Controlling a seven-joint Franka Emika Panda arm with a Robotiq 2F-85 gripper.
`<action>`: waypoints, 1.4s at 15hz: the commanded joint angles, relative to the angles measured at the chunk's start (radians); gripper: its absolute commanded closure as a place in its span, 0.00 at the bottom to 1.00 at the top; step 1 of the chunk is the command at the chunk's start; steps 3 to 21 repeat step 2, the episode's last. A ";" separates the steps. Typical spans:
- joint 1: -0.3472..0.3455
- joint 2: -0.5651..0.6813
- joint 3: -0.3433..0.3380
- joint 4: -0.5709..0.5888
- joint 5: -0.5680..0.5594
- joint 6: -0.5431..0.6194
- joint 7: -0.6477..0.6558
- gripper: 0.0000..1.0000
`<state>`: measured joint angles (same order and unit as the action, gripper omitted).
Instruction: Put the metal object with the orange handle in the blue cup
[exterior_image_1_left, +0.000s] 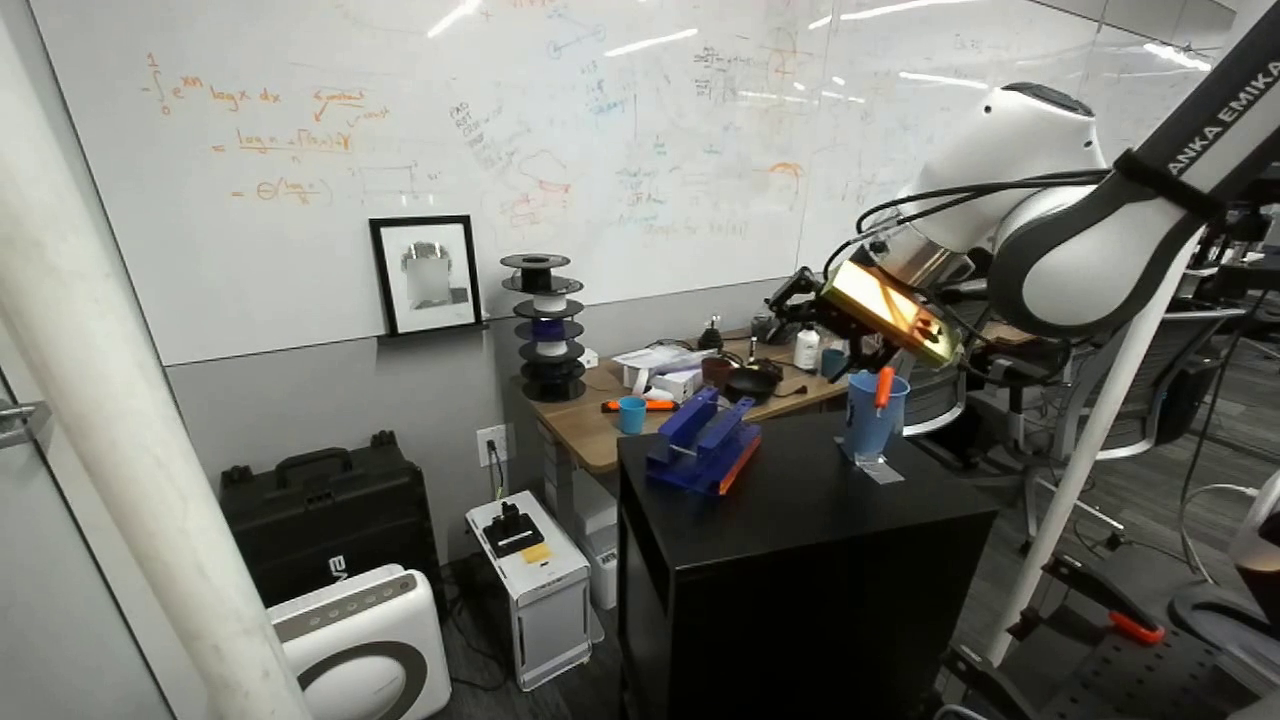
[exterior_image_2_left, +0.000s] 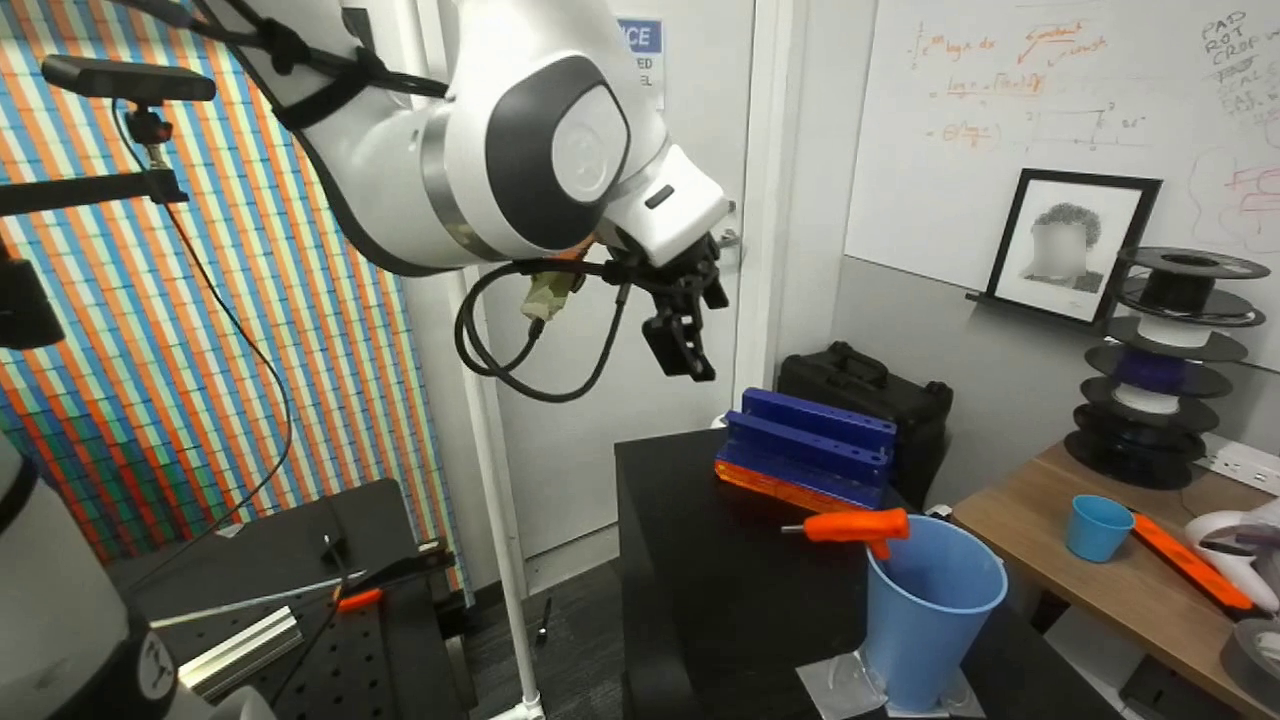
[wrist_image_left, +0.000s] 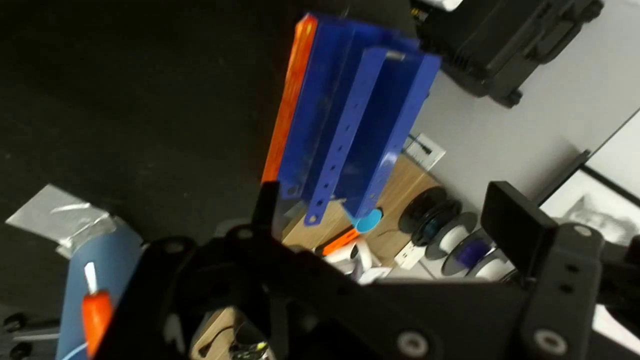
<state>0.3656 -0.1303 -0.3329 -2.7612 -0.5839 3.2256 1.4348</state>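
The metal object with the orange handle (exterior_image_2_left: 855, 525) is sitting at the rim of the blue cup (exterior_image_2_left: 925, 645), at the lower right of the frame in an exterior view. We are seeing the handle crossing the rim's left edge and the thin metal tip pointing outward to the left, past the cup's wall; how far any orange part is reaching inside, we are not managing to tell. In the wrist view we are finding the same handle in the lower left corner, showing against the cup, its metal end pointing up.

The gripper (wrist_image_left: 387, 210) is holding its fingers wide apart with nothing in its grasp; in the wrist view we are looking between them to the things behind. It is hanging near the middle of the frame in an exterior view, well apart from tool and cup.

The cup is standing upright on a black cabinet (exterior_image_1_left: 790, 520), shiny tape (exterior_image_1_left: 880, 470) spreading from its base. Up and left of it in an exterior view, a dark blue piece with an orange edge (exterior_image_2_left: 808, 450) is lying on the same top. Farther back, a wooden table (exterior_image_1_left: 590, 432) is carrying a smaller blue cup (exterior_image_1_left: 631, 414).
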 joint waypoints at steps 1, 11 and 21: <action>0.060 0.005 -0.017 0.001 0.002 0.001 0.019 0.00; 0.093 0.009 -0.027 0.001 0.003 0.002 0.031 0.00; 0.093 0.009 -0.027 0.001 0.003 0.002 0.031 0.00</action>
